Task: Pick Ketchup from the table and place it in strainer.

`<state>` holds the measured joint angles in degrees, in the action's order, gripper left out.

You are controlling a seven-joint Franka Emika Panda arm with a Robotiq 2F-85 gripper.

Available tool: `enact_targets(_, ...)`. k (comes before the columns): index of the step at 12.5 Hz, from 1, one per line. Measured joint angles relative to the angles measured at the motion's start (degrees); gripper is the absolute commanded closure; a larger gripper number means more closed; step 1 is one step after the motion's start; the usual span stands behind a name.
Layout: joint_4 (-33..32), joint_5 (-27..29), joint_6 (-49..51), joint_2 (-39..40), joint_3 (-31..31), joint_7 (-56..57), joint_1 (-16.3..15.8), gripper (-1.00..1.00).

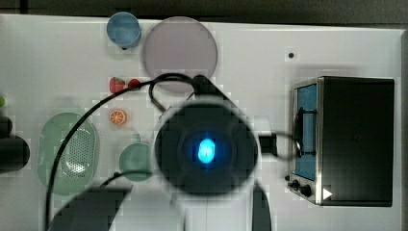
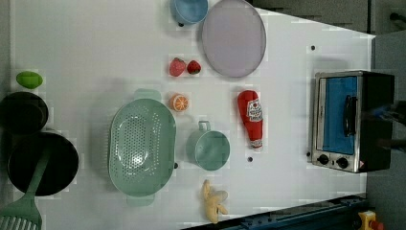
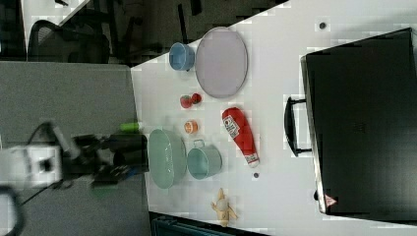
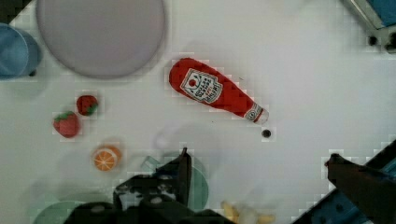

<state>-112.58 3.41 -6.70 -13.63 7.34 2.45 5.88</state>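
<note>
The Ketchup (image 4: 215, 91), a long red squeeze bottle with a white and dark label, lies flat on the white table (image 2: 287, 191). It also shows in the left view (image 2: 251, 117) and the right view (image 3: 240, 132), between the teal mug (image 2: 209, 149) and the toaster oven. The strainer (image 2: 141, 146), a mint-green oval basket with holes, sits beyond the mug and holds nothing; the top view shows it too (image 1: 79, 151). My gripper (image 4: 259, 163) hangs open above the table near the bottle's cap end, with nothing between its fingers. In the top view my arm (image 1: 206, 149) covers the bottle.
A toaster oven (image 2: 344, 120) stands at the left view's right. A lilac plate (image 2: 233, 37), a blue cup (image 2: 189, 9), two strawberries (image 2: 177, 67), an orange slice (image 2: 179, 102) and a banana (image 2: 213, 201) lie around. Black pots (image 2: 40, 163) sit at the left view's left.
</note>
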Motion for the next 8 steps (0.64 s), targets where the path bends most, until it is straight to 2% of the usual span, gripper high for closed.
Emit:
enact_targets(4, -6.4, 0.3, -8.3, 9.8, -0.2, 15.2, 0.5, -1.00)
enact_targets(8, -14.0, 0.6, -22.5, 14.1, -1.7, 33.6, 1.0, -1.00)
